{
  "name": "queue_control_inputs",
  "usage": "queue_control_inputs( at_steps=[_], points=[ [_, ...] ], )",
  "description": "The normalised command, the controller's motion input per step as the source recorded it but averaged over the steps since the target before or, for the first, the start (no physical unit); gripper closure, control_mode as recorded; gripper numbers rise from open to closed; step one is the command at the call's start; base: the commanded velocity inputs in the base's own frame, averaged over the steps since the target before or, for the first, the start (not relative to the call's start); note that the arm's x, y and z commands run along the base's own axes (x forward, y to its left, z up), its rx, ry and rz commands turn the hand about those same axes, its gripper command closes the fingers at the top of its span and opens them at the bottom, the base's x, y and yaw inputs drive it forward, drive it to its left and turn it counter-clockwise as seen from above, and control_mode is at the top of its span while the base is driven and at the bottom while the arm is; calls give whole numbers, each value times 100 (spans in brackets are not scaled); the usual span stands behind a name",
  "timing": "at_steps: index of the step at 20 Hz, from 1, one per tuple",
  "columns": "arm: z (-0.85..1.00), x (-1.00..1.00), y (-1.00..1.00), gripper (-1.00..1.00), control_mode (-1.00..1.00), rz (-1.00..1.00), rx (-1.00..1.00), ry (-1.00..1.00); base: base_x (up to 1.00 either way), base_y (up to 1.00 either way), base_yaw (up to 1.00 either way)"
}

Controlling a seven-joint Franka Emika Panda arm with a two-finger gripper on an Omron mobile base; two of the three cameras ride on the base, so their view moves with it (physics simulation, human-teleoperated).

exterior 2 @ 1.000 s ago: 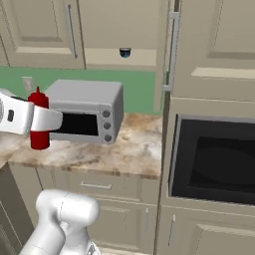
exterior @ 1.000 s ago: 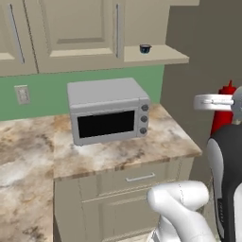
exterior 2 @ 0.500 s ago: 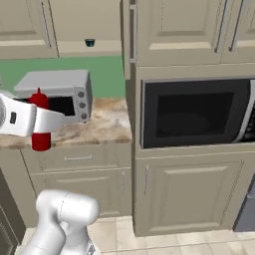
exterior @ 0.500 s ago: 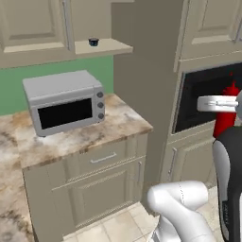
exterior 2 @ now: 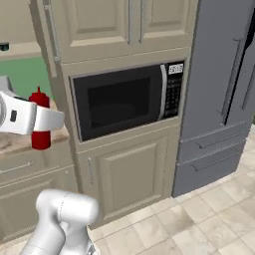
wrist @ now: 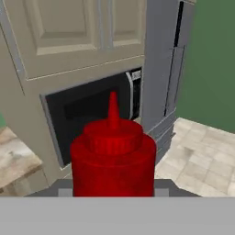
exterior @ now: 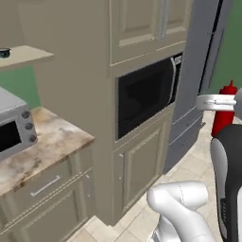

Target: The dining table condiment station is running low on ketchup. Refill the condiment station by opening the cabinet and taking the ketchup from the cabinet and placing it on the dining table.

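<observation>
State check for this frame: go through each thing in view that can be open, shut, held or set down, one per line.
ketchup: upright, held in the gripper, off any surface.
gripper: shut on the ketchup.
built-in microwave: door shut.
upper cabinet doors: shut.
lower cabinet door: shut.
grey refrigerator: doors shut.
toaster oven: door shut, on the marbled counter.

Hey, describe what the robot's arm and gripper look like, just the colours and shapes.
The arm is glossy white with rounded, tube-like links and a dark band at a joint. The gripper has a white boxy hand with a small dark rectangular mark on its side. No cables are visible.
</observation>
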Motion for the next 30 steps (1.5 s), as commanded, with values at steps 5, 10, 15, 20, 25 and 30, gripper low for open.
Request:
queue_control_inputs(
  at_steps=[5,10,15,20,25,30],
  points=[
    [0,0,0,100,100,0,0,0,0,-72,-64],
    [0,0,0,100,100,0,0,0,0,-67,-65],
    [0,0,0,100,100,0,0,0,0,-61,-68],
    [0,0,0,100,100,0,0,0,1,-42,-75],
    [0,0,0,100,100,0,0,0,2,-36,-77],
    [0,0,0,100,100,0,0,0,12,-29,-74]
  ],
)
